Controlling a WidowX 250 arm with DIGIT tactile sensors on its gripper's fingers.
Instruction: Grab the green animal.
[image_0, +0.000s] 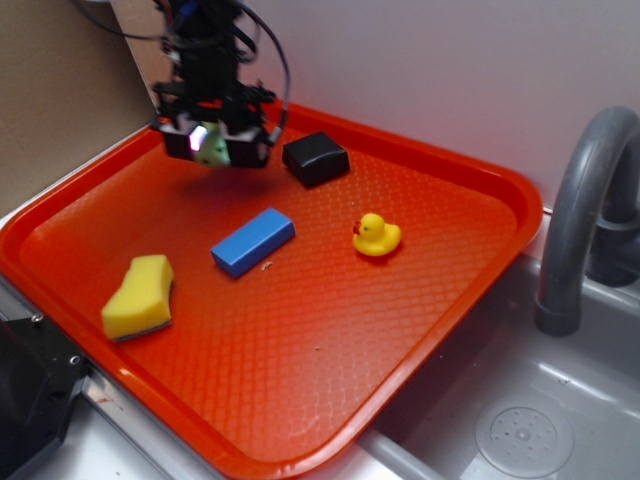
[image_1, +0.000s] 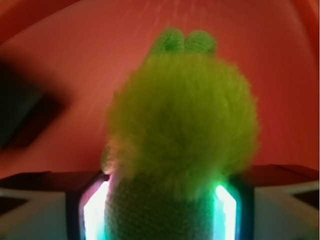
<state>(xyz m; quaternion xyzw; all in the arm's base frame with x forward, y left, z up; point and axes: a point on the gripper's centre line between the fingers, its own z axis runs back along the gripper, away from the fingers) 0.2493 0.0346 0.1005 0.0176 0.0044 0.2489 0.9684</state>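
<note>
Up at the far left corner of the red tray, the gripper hangs a little above the surface with the green animal clamped between its jaws; a dark shadow on the tray beneath suggests the toy is off the surface, though from across the room I cannot be sure how far. In the wrist view the green animal fills nearly everything: a fuzzy lime-green body with two small rounded nubs at its far end, its knitted lower part squeezed between the two glowing fingers at the bottom of the picture. So the grab looks done, or close to it. What worries me is how soft the thing is. The fingers seem to bite only on the near end, with the bulk of the plush sticking out past them, so it could sag, swivel, or slide out if the arm jerks or the squeeze eases. The black block sits just beside the gripper on the right, and a careless sideways swing might clip it. The tray's raised rim is also close behind. The blue block, the yellow sponge and the yellow duck lie well apart toward the middle and front, out of harm's way.
</note>
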